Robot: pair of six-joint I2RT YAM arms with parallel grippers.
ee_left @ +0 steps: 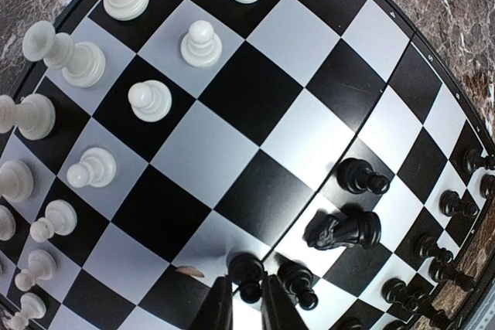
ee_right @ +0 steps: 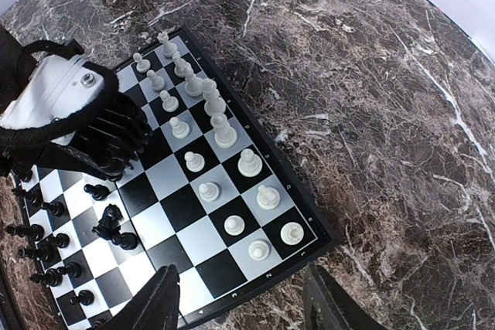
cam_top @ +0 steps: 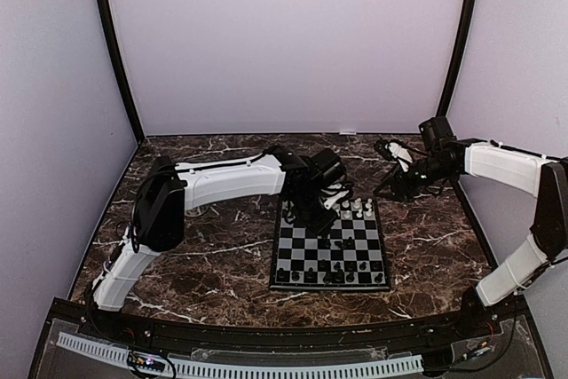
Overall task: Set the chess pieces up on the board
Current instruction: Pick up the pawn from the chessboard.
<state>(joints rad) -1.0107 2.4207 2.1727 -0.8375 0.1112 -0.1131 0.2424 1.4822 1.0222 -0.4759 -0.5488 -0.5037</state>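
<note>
2 robot arms work at a small chessboard on a dark marbled table (cam_top: 222,264).
The left gripper (ee_left: 247,287) reaches down onto the board (ee_left: 255,83), its 2 fingers pressed close on a black pawn (ee_left: 244,267), near a black knight (ee_left: 344,229) lying on its side. The right gripper (ee_right: 244,307) hovers by the board's corner, fingers wide apart and empty. White pieces (ee_left: 201,42) fill one end, black pieces (ee_left: 452,205) the other.

The left arm reaches rightward, its claw (ee_left: 247,303) pointing down with fingers (ee_left: 219,308) pinched on a black pawn (ee_left: 246,272), while the right arm bends inward, its claw (ee_right: 244,307) spread wide at the far right.
</note>
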